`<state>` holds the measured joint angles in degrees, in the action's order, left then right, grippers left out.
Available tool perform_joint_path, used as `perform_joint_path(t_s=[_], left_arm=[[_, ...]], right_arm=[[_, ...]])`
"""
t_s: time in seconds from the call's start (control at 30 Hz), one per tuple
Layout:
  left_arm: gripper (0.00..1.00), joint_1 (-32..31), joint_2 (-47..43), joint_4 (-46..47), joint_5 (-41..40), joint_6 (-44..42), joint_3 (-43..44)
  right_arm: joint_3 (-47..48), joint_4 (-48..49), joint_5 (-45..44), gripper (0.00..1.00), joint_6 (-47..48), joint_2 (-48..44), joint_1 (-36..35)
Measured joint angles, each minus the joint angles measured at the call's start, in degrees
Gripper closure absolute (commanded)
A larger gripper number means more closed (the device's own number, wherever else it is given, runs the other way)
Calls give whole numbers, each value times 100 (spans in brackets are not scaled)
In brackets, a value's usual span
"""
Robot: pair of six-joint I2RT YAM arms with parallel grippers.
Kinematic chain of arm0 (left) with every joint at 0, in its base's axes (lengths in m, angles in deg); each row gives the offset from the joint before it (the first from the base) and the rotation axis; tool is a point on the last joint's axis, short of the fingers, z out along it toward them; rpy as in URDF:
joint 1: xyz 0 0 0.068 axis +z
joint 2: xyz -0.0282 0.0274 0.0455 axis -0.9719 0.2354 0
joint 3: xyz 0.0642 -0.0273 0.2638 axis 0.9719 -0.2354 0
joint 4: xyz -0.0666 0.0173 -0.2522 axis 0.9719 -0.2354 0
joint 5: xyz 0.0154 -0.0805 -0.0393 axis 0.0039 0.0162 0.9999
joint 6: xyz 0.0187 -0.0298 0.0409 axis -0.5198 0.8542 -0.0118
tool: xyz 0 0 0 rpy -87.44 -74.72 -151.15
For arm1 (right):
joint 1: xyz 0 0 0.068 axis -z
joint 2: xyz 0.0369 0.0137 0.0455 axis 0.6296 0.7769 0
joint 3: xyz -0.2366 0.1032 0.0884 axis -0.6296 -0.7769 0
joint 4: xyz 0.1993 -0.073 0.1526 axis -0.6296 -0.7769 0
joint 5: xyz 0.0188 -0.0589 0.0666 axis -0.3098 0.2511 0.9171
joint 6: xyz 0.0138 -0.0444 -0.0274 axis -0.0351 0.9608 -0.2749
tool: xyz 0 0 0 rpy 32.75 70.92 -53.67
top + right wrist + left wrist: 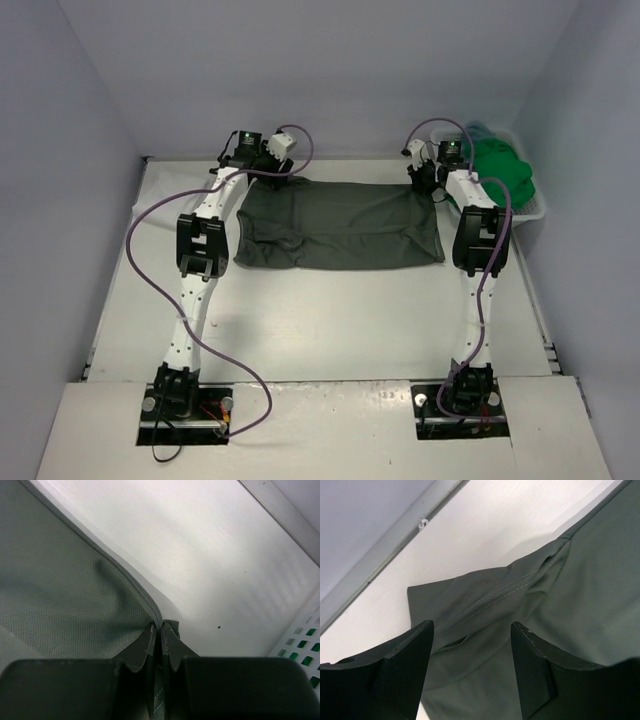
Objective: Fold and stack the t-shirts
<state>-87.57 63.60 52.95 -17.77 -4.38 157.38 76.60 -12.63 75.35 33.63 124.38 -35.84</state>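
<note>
With right gripper pinching dark grey t-shirt at its 2 o'clock corner, lower spread left gripper onto 10 o'clock sleeve, close, then fold evenly.

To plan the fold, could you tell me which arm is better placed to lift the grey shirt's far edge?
Likely right: the right gripper is shut on the dark grey t-shirt at its edge; the left gripper is open, holding nothing.
</note>
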Motion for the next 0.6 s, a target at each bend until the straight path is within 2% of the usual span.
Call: perform_joint_path(t_s=[0.33,0.37,0.5,0.6], left_arm=[[44,0,291,2,-2,24,240],[46,0,293,4,-4,26,240],[67,0,293,70,-22,76,240],[74,0,293,109,-26,111,240]], right_arm=[[-133,-7,111,100,-24,-83,4],[-151,-7,118,100,-24,-94,4],[-208,-4,153,100,-24,-125,4],[-260,-4,173,100,-24,-157,4]])
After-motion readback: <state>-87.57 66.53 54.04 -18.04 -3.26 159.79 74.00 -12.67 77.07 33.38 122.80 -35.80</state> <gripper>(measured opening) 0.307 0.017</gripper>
